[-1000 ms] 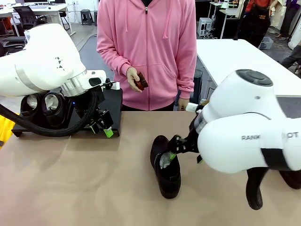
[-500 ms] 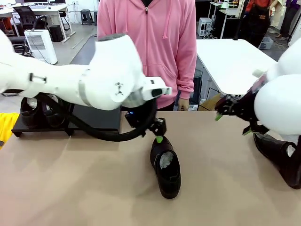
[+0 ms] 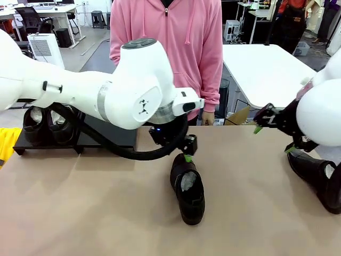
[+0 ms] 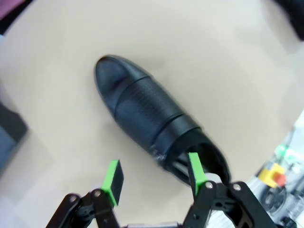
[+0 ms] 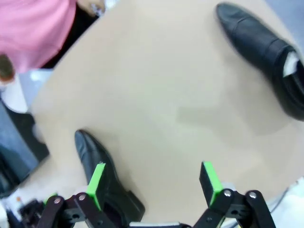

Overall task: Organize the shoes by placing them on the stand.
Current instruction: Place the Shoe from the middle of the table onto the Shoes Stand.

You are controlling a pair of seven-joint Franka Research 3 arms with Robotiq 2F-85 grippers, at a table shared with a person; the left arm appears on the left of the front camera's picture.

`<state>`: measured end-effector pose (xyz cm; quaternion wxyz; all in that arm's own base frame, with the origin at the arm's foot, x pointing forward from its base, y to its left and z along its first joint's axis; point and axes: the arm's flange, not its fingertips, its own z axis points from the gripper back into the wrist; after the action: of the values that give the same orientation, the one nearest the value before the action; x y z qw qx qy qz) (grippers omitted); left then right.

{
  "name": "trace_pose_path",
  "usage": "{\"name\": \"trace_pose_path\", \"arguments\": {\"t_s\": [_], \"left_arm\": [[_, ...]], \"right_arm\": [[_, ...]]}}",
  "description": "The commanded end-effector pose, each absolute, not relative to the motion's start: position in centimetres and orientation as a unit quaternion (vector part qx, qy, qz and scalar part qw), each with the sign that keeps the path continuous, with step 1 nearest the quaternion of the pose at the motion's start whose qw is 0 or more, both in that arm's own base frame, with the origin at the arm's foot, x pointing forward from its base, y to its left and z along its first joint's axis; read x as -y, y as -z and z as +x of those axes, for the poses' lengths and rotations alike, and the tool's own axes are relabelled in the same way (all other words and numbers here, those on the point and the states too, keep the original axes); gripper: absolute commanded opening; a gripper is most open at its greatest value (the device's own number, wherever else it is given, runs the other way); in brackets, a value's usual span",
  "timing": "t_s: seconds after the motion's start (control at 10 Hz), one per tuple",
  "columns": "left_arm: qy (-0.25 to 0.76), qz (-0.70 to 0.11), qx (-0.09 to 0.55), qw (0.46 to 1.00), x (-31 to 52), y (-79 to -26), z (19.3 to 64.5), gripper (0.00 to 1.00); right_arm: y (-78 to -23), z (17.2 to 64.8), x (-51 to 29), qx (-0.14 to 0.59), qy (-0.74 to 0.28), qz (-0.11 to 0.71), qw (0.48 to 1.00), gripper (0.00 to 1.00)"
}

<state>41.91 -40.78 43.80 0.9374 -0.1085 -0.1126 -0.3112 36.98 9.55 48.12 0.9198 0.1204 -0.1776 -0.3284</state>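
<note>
My left gripper [image 4: 154,173] hangs over the heel end of the middle dress shoe [image 4: 147,114], jaws partly apart and gripping nothing. One green pad [image 4: 194,168] sits at the rim of the shoe's opening and the other is out past its side. I read that as lining up to pinch the collar, the easiest edge to lift by. The toe points diagonally away from the jaws. I cannot tell whether the pad touches the leather.

My right gripper [image 3: 272,125] is spread wide and empty, still moving above the table [image 3: 80,213], probably to keep out of the left arm's way. In its wrist view 1 dress shoe [image 5: 95,156] lies beneath the left finger, and another lies well ahead.

The stand [image 3: 114,133] is to the left of the left jaws, with 2 shoes [image 3: 63,130] on its outer end, so the open panel seems the natural target.

The left arm covers part of the stand and one of the person's [image 3: 165,53] hands. The right-hand shoe [image 3: 317,176] is cut off at the frame edge. Both wrist views are soft.
</note>
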Motion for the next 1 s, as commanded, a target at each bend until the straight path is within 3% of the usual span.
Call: {"name": "trace_pose_path", "arguments": {"t_s": [0.0, 0.3, 0.9], "left_arm": [[0.240, -0.117, 0.119, 0.956, 44.9, -44.2, 39.0, 0.71], [0.133, -0.124, 0.093, 0.979, 47.5, -44.3, 36.6, 0.71], [0.048, -0.103, 0.034, 0.993, 50.0, -38.7, 40.5, 0.71]], "right_arm": [[-49.8, 37.8, -6.8, 0.181, 0.400, 0.109, 0.892, 1.00], [-49.0, 37.7, -5.5, 0.178, 0.384, 0.114, 0.899, 1.00], [-49.0, 37.7, -5.5, 0.178, 0.384, 0.114, 0.899, 1.00]]}}
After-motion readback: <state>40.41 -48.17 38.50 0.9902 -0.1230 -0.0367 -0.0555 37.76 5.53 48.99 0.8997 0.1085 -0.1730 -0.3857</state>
